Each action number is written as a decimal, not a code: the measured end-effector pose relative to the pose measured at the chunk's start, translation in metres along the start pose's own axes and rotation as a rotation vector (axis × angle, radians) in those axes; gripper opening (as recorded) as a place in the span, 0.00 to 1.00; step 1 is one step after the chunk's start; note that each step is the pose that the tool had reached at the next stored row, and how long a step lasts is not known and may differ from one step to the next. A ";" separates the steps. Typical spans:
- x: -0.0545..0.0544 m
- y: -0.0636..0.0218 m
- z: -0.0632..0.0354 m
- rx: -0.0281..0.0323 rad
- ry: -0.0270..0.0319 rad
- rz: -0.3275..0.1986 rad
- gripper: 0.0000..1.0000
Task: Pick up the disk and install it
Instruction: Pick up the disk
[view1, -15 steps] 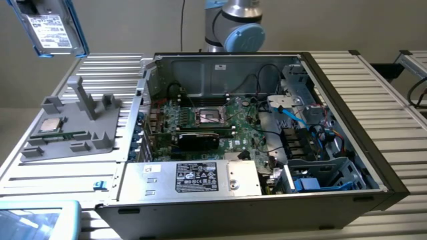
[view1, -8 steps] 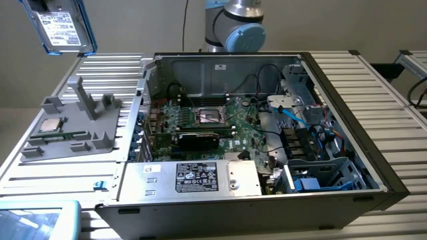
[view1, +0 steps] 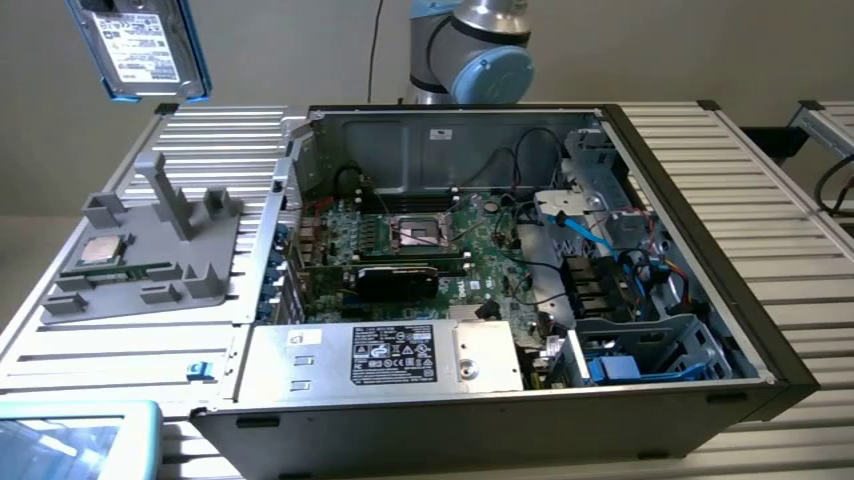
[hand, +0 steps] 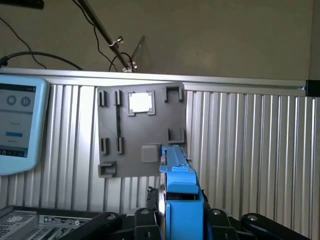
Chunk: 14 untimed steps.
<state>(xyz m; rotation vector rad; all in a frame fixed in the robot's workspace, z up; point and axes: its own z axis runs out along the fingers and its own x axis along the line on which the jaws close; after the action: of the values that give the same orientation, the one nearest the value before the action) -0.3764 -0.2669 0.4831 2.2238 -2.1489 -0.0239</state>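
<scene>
Claw (hand: 180, 217) pinching disk (view1: 144, 45) by blue carrier, high above grey tray (view1: 100, 297); white label print unreadable.

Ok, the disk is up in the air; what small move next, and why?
Probably carry the disk toward the exterior view's right, over the open computer case. The jaws hold it high above the grey fixture, clear of it, and the drive cage sits in the case's corner on that side.
</scene>
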 end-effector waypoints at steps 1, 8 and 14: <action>0.002 -0.0007 -0.0006 0.0001 -0.0001 0.000 0.37; 0.014 -0.0073 -0.0041 0.0000 -0.0001 0.000 0.37; 0.022 -0.0306 -0.0079 -0.0002 -0.0010 0.000 0.37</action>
<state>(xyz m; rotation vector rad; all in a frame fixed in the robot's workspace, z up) -0.3447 -0.2879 0.4901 2.2242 -2.1493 -0.0252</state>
